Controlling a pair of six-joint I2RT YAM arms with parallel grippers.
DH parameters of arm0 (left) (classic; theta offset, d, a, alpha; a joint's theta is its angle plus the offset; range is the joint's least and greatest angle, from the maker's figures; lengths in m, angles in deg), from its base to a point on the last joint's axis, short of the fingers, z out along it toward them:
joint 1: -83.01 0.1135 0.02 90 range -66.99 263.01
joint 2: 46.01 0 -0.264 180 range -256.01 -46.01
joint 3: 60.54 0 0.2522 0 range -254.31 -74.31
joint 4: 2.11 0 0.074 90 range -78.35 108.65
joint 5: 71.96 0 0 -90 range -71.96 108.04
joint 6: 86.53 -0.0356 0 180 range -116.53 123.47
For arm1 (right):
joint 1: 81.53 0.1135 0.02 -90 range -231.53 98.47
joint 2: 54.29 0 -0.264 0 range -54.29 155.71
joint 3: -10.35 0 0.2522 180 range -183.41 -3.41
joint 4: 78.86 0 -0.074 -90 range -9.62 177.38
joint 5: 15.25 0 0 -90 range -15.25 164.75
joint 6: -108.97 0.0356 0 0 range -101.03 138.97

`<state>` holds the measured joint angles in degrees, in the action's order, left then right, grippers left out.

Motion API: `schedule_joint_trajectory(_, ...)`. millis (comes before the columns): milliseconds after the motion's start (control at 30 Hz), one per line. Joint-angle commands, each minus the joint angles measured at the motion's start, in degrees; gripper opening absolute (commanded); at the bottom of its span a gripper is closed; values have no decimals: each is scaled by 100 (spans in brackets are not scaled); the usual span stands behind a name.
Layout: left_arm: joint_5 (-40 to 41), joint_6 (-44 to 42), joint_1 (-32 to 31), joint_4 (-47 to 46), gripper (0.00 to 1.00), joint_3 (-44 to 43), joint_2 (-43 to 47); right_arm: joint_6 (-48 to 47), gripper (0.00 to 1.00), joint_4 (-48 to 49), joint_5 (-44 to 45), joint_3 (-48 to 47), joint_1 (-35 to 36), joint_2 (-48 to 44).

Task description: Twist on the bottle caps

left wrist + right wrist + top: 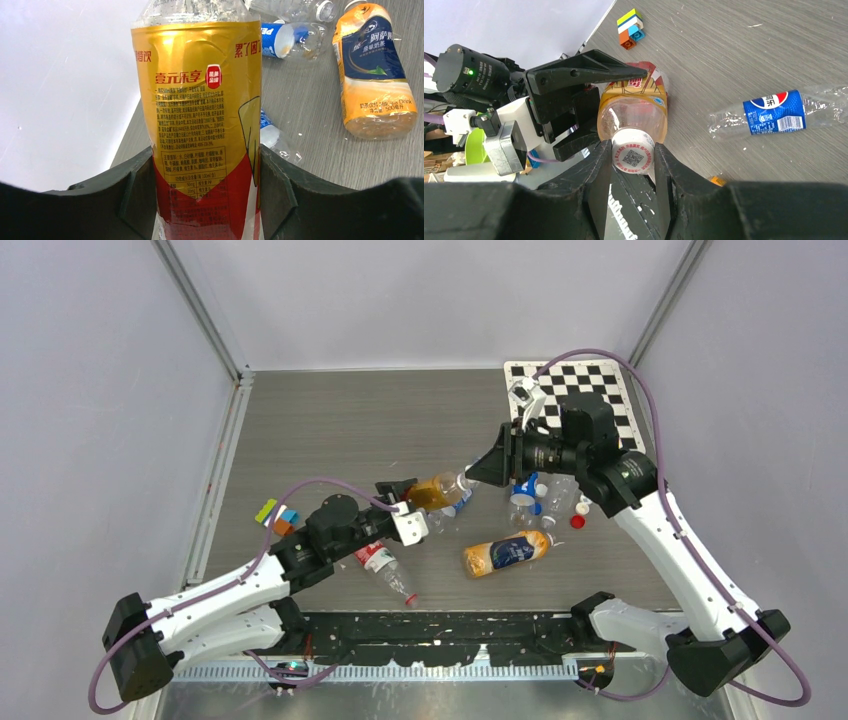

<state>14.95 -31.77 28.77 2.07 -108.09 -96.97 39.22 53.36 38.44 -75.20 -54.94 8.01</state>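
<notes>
My left gripper [408, 496] is shut on the body of a gold-and-red labelled clear bottle [437, 490], held off the table with its neck pointing right. In the left wrist view the bottle [200, 100] fills the gap between my fingers [127, 195]. My right gripper [478, 472] is shut on a white cap [633, 156] with a QR code, which sits on this bottle's neck [631, 107]. Loose caps lie on the table at the right: a red one [577, 522], a white one [583, 508] and a blue one [537, 508].
An orange milk-tea bottle [508, 553] lies in front of centre. A clear bottle with a red cap [388, 575] lies near the left arm. A Pepsi bottle [774, 112] and other clear bottles [560, 495] lie under the right arm. Toy bricks [277, 515] lie at the left, and a checkerboard [575, 390] is at the back right.
</notes>
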Motion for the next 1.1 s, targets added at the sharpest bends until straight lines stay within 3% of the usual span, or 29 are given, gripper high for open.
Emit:
schedule_joint_trajectory(0,-73,-131,10,-132,0,-29,122,-238,27,-157,-161,-235,81,45)
schedule_joint_trajectory(1067,-842,673,1,-757,0,57,-103,-624,26,-653,-279,-108,294,364)
